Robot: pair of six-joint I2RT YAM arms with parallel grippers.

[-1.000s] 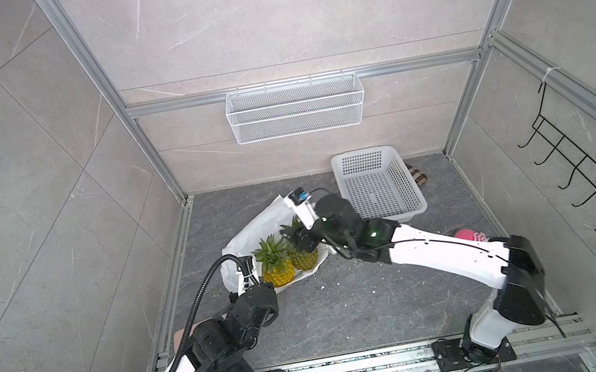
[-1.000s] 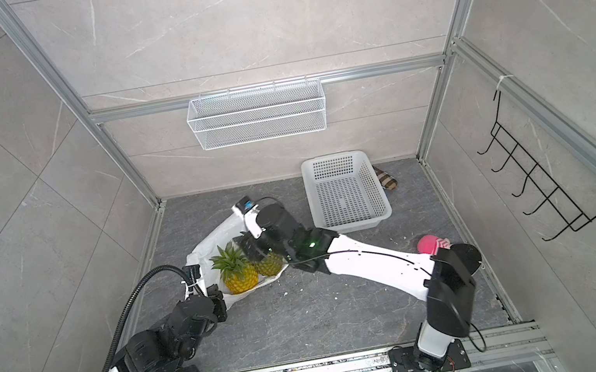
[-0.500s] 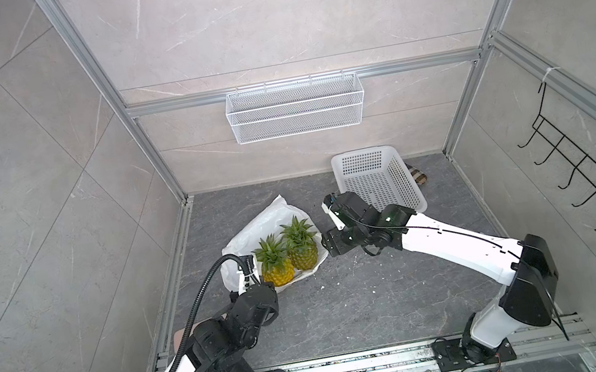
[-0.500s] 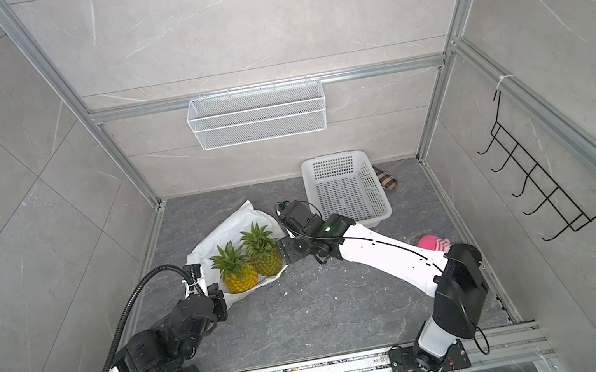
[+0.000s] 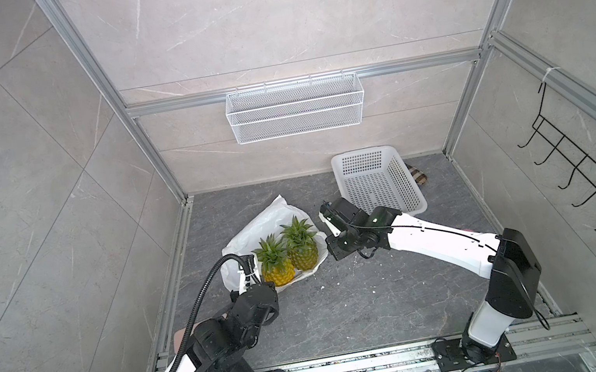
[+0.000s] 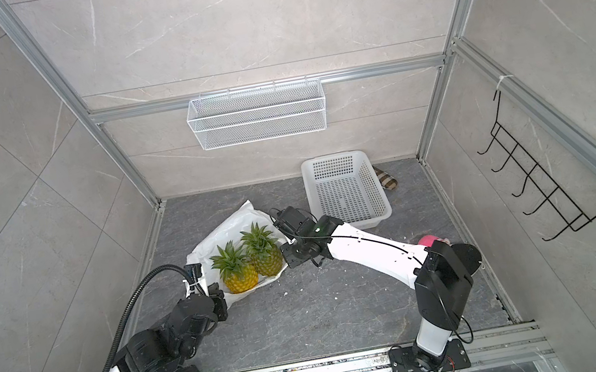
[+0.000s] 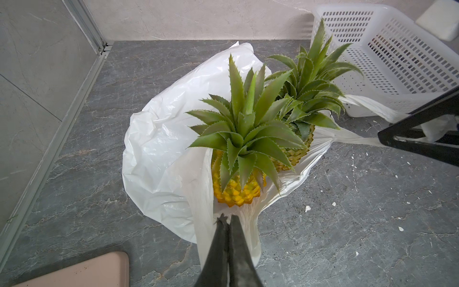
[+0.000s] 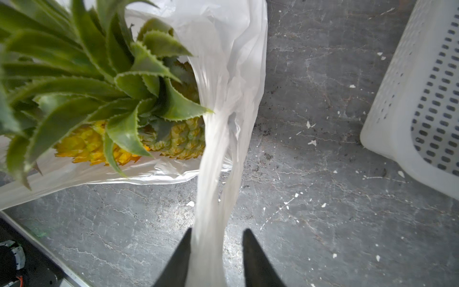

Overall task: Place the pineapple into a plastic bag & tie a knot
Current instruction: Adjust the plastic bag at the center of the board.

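Note:
Two pineapples stand upright on the white plastic bag [image 5: 254, 231] [image 6: 223, 236], a yellow one [image 5: 277, 270] [image 7: 236, 193] and a greener one [image 5: 303, 251] [image 8: 178, 139]. The bag lies spread on the grey floor with its mouth slack around them. My left gripper [image 7: 227, 220] [image 6: 217, 290] is shut on the bag's near handle beside the yellow pineapple. On the bag's right side, my right gripper [image 8: 218, 231] [image 5: 333, 246] has its jaws apart. The other handle strip [image 8: 213, 174] is stretched between them and lies against one finger. No knot shows.
A white perforated basket [image 5: 364, 152] [image 6: 351, 223] stands at the back right, close to the right arm, with a brown striped object [image 5: 418, 175] at its right side. A pink object [image 6: 430, 240] lies by the right arm. A beige pad [image 7: 87, 268] lies near the left arm.
My right arm has pulled back from over the pineapples to the bag's right side, and its jaws have narrowed around the handle strip. The left arm has not moved.

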